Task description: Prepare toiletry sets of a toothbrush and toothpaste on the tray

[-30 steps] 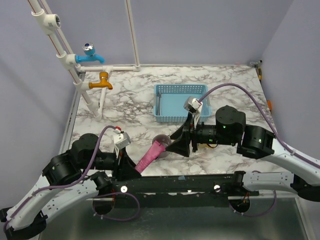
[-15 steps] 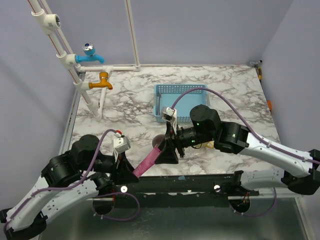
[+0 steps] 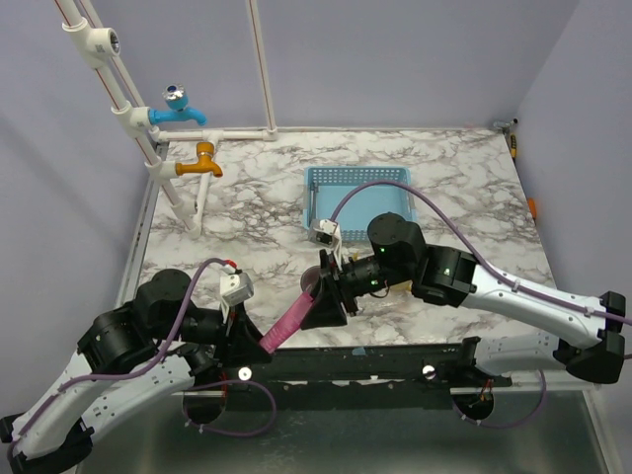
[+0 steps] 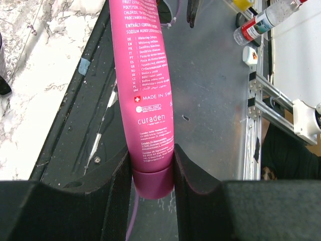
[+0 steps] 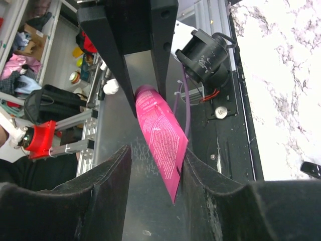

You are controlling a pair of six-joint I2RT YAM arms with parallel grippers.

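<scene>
Marble tabletop [image 3: 247, 212], well in front of the blue basket [image 3: 355, 173]: the right gripper [image 3: 318, 308] has swung in, jaws spread around the flat end of the magenta toothpaste tube [image 3: 288, 318] that the left gripper [image 4: 152, 160] clamps by its cap; a handover toward the basket looks imminent.

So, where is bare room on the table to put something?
Bare marble table lies between the blue plastic basket and the orange tap, and right of the basket. Crowded: front centre, left end effector, right end effector, magenta tube.
</scene>
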